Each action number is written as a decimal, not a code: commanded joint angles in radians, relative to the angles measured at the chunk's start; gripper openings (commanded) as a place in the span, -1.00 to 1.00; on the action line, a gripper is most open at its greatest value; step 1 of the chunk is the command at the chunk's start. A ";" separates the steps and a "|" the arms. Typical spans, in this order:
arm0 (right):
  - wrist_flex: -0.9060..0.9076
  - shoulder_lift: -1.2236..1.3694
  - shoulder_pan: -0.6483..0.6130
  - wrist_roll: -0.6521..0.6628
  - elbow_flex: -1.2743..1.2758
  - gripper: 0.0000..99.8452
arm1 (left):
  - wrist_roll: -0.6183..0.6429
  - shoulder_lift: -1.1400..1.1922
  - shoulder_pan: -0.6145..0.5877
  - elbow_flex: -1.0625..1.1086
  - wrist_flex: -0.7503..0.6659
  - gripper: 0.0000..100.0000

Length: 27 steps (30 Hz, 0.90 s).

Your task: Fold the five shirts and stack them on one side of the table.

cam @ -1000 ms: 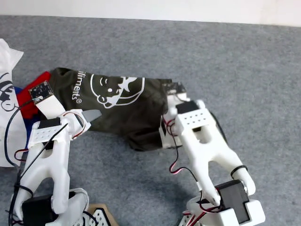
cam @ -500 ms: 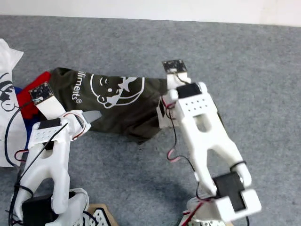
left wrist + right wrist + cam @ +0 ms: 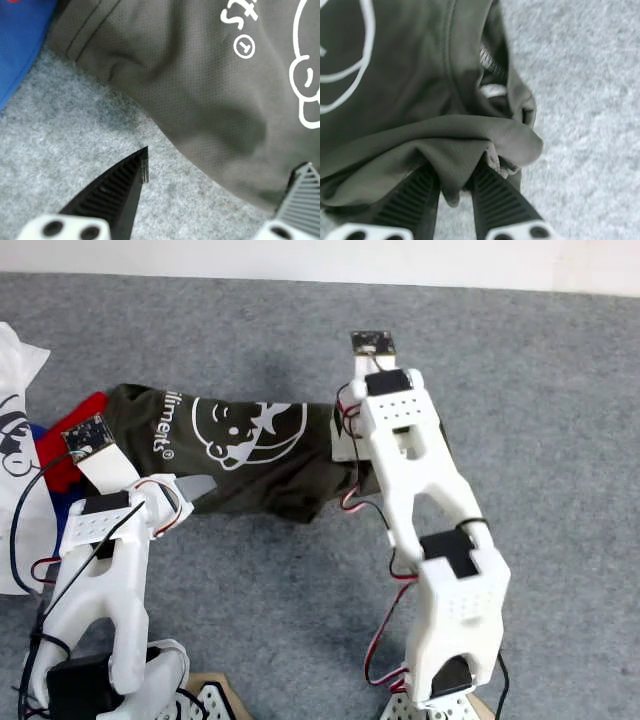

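The right gripper (image 3: 456, 182) clamps a bunched fold at the right end of the olive shirt (image 3: 250, 455) — the left gripper (image 3: 225, 160) gapes wide, empty, over its near hem.

A grey felt (image 3: 560, 390) covers the table from edge to edge — fuzzy and lightly flecked; close up, in both wrist views, its nap looks coarse and matted; a white strip (image 3: 300, 258) runs along its far edge, touching it; at the near edge a tan board (image 3: 215, 690) shows one corner — the rest is hidden.
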 commanded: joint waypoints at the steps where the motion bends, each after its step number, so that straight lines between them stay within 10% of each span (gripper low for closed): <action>1: 0.008 0.035 0.018 -0.011 -0.101 -0.95 | 0.000 -0.028 0.015 -0.004 -0.015 -0.15; 8: 0.061 0.079 0.012 0.011 -0.222 -0.51 | 0.000 -0.028 0.016 -0.002 -0.015 -0.15; 19: 0.407 0.051 0.013 0.075 -0.469 -0.51 | 0.000 -0.028 0.016 -0.002 -0.015 -0.15; 27: 0.352 -0.320 -0.036 0.129 -0.035 -0.88 | 0.000 -0.028 0.016 -0.002 -0.015 -0.15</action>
